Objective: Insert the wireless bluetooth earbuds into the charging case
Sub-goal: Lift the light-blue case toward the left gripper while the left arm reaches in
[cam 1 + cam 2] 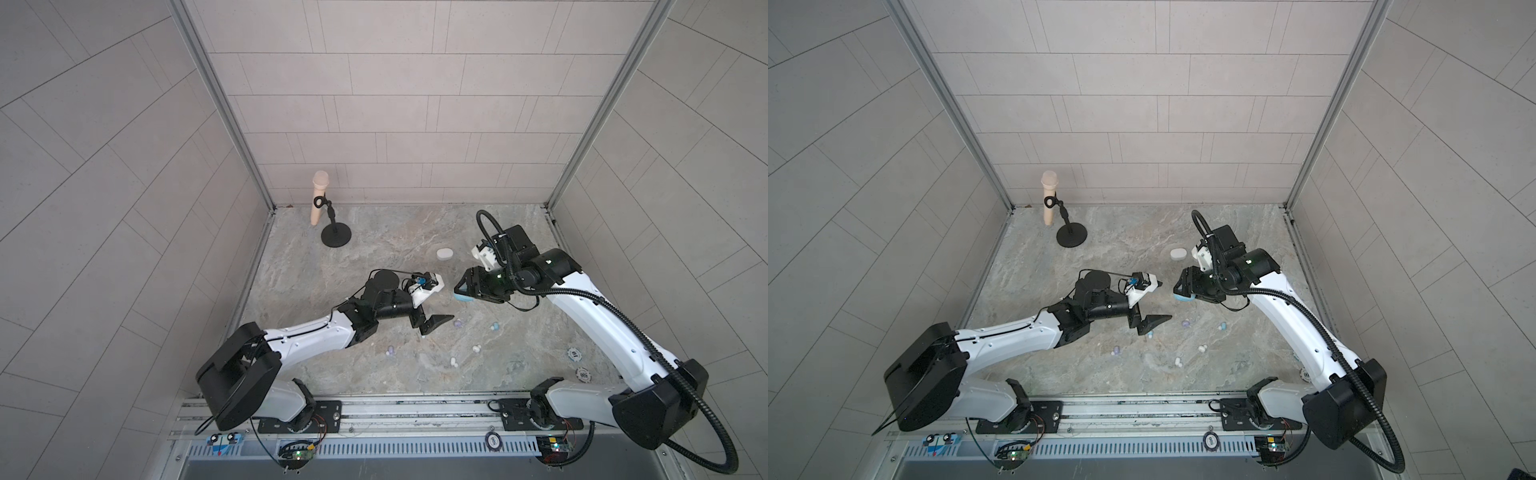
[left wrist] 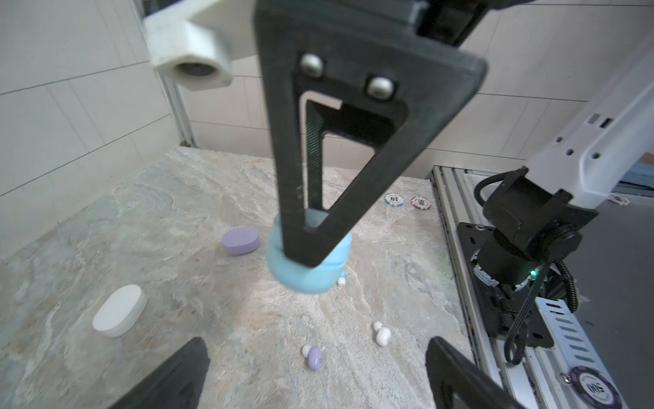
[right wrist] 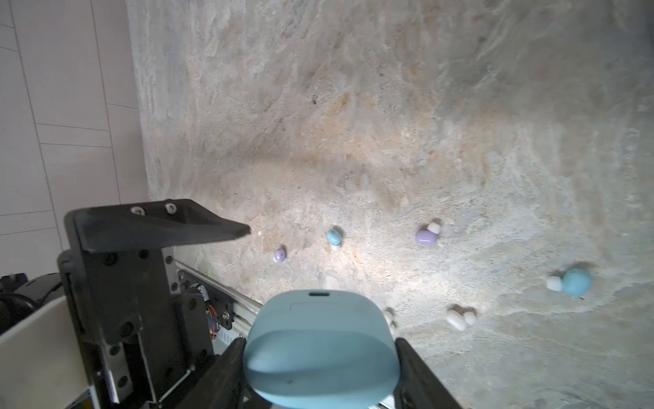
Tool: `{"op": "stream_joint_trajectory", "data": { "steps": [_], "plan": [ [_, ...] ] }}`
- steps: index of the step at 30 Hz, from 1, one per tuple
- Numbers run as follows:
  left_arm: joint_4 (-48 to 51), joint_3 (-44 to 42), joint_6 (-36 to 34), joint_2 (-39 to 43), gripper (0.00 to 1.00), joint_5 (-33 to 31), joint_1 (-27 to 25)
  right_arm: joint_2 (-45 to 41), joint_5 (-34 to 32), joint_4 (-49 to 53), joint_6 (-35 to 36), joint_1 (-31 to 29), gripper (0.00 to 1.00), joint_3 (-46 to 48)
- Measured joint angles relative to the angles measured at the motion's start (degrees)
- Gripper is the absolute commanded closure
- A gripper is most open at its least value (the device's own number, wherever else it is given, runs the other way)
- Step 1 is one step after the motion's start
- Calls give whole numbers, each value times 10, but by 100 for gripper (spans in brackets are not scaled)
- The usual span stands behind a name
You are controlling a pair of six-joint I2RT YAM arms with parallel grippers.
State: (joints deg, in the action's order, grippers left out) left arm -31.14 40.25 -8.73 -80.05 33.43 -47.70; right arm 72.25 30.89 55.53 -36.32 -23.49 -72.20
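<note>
My right gripper (image 3: 320, 357) is shut on a light blue charging case (image 3: 318, 318), held off the table with its lid closed; in both top views it shows at the fingertips (image 1: 463, 298) (image 1: 1183, 297). The left gripper (image 1: 434, 324) hangs open and empty just left of it, above a lilac earbud (image 2: 314, 357) and a white one (image 2: 382, 334). Several more earbuds lie loose on the stone table: light blue (image 3: 333, 235) (image 3: 576, 281), lilac (image 3: 426, 236) (image 3: 280, 255) and white (image 3: 456, 318).
A white case (image 1: 444, 254) and a lilac case (image 2: 240, 240) lie closed on the table. Poker chips (image 1: 573, 354) (image 1: 583, 375) sit near the right arm's base. A microphone on a black stand (image 1: 336, 235) is at the back left. Tiled walls enclose the table.
</note>
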Motion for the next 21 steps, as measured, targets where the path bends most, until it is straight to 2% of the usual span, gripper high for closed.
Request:
{"op": "stream_joint_trajectory", "data": {
  "steps": [9, 21],
  "plan": [
    [-33, 21, -13, -23, 12, 33, 1, 12, 15, -16, -33, -48, 52, -37],
    [-50, 28, -1, -37, 27, 45, 4, 14, 13, -18, -54, -78, 52, -41]
  ]
}}
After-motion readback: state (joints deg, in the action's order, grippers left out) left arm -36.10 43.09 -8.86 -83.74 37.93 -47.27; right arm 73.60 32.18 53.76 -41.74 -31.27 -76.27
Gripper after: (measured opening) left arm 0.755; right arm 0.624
